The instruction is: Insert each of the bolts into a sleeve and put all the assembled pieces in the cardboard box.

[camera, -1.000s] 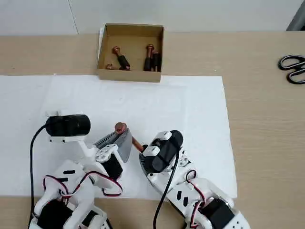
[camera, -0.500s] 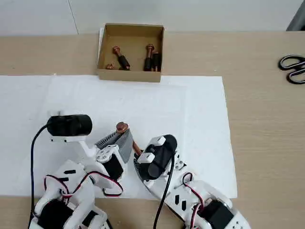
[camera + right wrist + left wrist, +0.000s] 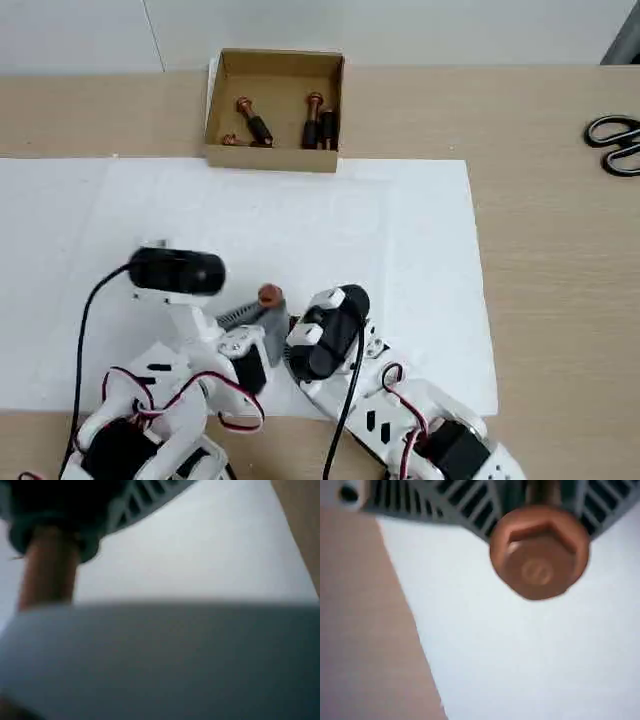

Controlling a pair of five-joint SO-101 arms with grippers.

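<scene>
My left gripper (image 3: 262, 312) is shut on a copper bolt (image 3: 269, 294), near the front of the white sheet. Its hex head (image 3: 539, 555) sticks out from between the grey ribbed fingers (image 3: 445, 505). My right gripper (image 3: 95, 505) sits close against the left one. It holds a black sleeve (image 3: 50, 515), and the bolt's copper shaft (image 3: 47, 570) runs into the sleeve's end. From above, the right arm's camera (image 3: 325, 322) hides this joint. The cardboard box (image 3: 275, 157) stands at the back with several assembled pieces (image 3: 318, 122) inside.
Both arms rest over a white sheet (image 3: 400, 230) on the wooden table (image 3: 550, 250). Black scissors (image 3: 615, 143) lie at the far right edge. The sheet between the arms and the box is bare.
The left arm has shifted right and nearer, carrying the bolt head with it. The right arm moved left, so the gap where the bolt shaft showed has closed.
</scene>
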